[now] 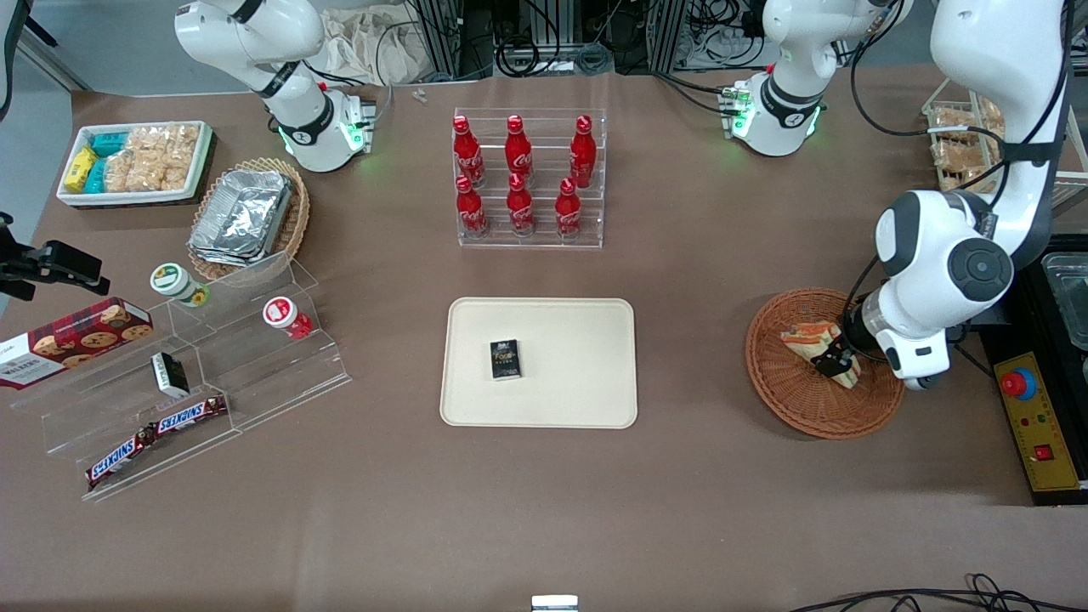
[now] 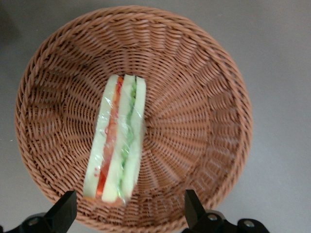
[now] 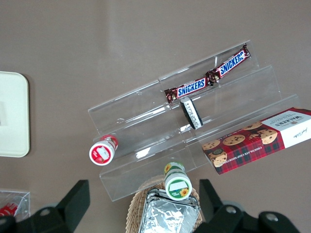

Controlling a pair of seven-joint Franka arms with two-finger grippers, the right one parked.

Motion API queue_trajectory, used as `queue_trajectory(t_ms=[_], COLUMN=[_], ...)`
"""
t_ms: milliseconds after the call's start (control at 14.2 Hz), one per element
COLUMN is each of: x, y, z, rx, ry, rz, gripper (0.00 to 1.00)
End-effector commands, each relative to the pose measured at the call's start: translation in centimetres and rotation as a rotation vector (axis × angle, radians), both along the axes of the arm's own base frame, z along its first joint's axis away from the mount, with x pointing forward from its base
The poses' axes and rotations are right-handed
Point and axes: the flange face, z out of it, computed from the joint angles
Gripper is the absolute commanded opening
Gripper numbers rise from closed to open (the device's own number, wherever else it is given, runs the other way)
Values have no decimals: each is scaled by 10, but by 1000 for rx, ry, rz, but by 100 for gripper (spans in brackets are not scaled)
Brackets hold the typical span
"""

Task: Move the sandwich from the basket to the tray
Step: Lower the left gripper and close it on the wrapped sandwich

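**Sandwich in basket, gripper spread above it**

Sandwich (image 2: 118,137) lies wrapped in clear film on the floor of the round brown basket (image 1: 790,399), toward the working arm's end of the table. The cream tray (image 1: 586,374) sits at table centre, well apart from the basket, holding a small black box (image 1: 505,359). The left gripper (image 2: 127,208) hovers over the basket, fingers (image 2: 63,209) spread wide, straddling one end of the sandwich without touching it.

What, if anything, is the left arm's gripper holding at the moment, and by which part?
Nothing: the gripper is open above the basket, its fingers apart and clear of the sandwich lying in it.
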Motion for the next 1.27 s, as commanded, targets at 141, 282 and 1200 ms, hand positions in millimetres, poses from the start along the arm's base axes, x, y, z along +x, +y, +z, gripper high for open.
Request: queue_trajectory(t_ms=[141, 282, 1200], x=[1, 2, 2], y=[22, 20, -3], z=[-26, -31, -58], rx=[32, 33, 25], ry=[-7, -2, 37], rz=[36, 71, 143], gripper=[100, 100, 20])
